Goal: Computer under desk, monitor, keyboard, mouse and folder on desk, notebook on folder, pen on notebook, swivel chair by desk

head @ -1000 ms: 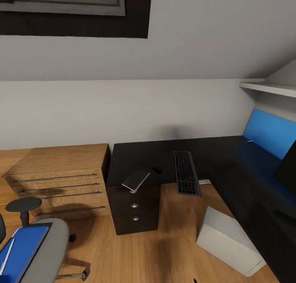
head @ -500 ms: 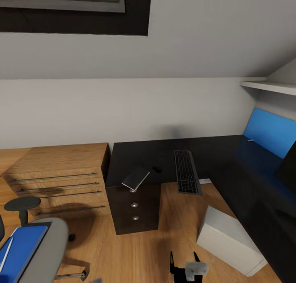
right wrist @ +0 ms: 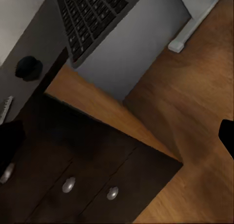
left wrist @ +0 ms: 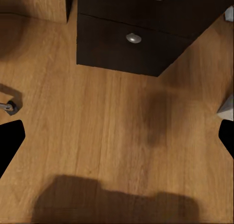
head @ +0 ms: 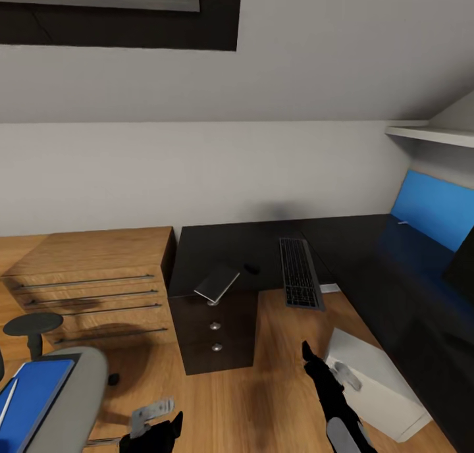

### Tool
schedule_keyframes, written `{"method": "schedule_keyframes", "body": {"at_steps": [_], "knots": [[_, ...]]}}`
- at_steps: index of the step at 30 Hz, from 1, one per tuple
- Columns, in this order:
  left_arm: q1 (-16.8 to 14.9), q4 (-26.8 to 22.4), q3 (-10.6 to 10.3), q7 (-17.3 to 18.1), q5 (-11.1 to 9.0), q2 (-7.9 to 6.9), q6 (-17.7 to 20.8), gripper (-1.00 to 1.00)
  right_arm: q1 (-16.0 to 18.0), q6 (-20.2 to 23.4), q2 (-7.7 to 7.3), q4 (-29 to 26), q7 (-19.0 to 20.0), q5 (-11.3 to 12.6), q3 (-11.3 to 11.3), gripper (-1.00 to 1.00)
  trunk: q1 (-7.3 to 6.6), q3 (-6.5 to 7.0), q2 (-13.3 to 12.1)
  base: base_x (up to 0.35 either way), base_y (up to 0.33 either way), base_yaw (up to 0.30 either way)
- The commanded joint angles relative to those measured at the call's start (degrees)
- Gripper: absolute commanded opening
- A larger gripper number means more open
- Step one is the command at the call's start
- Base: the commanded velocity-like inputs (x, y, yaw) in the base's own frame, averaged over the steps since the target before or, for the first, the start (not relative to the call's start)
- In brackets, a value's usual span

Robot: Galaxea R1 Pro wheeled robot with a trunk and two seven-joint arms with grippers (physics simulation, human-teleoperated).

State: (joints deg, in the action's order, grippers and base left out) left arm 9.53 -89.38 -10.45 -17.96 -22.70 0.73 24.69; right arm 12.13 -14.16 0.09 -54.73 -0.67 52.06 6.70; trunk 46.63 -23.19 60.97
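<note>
On the dark tabletop (head: 230, 245) the keyboard (head: 299, 273) lies at 3 o'clock from the mouse (head: 251, 268). The blue folder (head: 31, 395) sits on the swivel chair (head: 69, 407) at 8 o'clock. Left hand (head: 155, 430) and right hand (head: 316, 367) hover over the floor, fingers spread, empty.

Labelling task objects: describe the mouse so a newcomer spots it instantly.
Find the black L-shaped desk against the white wall. On its top, left of the long grey keyboard, sits the mouse: a small rounded black lump, unlike the flat tilted grey slab overhanging the desk's front edge.
</note>
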Motion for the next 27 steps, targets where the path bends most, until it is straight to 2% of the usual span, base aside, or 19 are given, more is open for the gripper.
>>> {"method": "schedule_keyframes", "body": {"at_steps": [1,3,5,7,8,9,12,17,27], "knots": [[0.1,-1.3,-0.4,-0.7,-0.6,0.7,0.9,1.0,0.0,3.2,-0.15,-2.0,0.3,3.2,-2.1,1.0,0.23,-0.24,0.5,0.0,0.0,0.0],[0.2,-2.6,-0.6,-1.0,-0.7,2.64,1.5,1.0,0.1,8.1,-0.31,-4.4,2.0,6.7,-4.6,1.0,0.67,-0.6,1.3,0.0,0.0,0.0],[0.2,-3.0,-0.5,-1.3,-0.7,3.94,1.6,1.0,0.1,9.9,-0.4,-5.5,4.9,7.9,-5.5,1.0,1.11,-0.96,2.1,0.0,0.0,0.0],[0.2,-3.1,-0.5,-1.4,-0.7,4.59,1.4,1.0,0.0,10.6,-0.45,-5.8,7.0,8.3,-5.8,1.0,1.55,-1.32,2.9,0.0,0.0,0.0],[0.2,-3.3,-0.6,-1.5,-0.7,5.45,1.1,1.0,0.0,11.4,-0.8,-6.2,10.1,8.7,-6.2,1.0,1.77,-1.5,3.3,0.0,0.0,0.0],[0.2,-3.3,-0.5,-1.6,-0.7,5.64,1.0,1.0,0.0,11.5,-1.24,-6.3,11.0,8.8,-6.3,1.0,1.99,-1.68,3.7,0.0,0.0,0.0],[0.2,-2.9,-0.3,-1.7,-0.6,5.62,0.8,1.0,0.0,11.6,-2.46,-6.0,12.4,9.0,-6.3,1.0,2.65,-2.21,4.9,0.0,0.0,0.0],[0.2,-3.3,-1.0,-1.5,-0.5,5.96,0.6,1.0,0.0,11.6,-2.74,-6.0,12.6,8.8,-6.3,1.0,3.75,-3.11,6.9,0.0,0.0,0.0],[0.2,-2.0,-0.8,-1.2,-0.3,5.42,0.7,1.0,-0.1,13.0,-3.02,-5.5,12.2,9.1,-6.6,1.0,5.94,-4.91,10.9,0.0,0.0,0.0]]}}
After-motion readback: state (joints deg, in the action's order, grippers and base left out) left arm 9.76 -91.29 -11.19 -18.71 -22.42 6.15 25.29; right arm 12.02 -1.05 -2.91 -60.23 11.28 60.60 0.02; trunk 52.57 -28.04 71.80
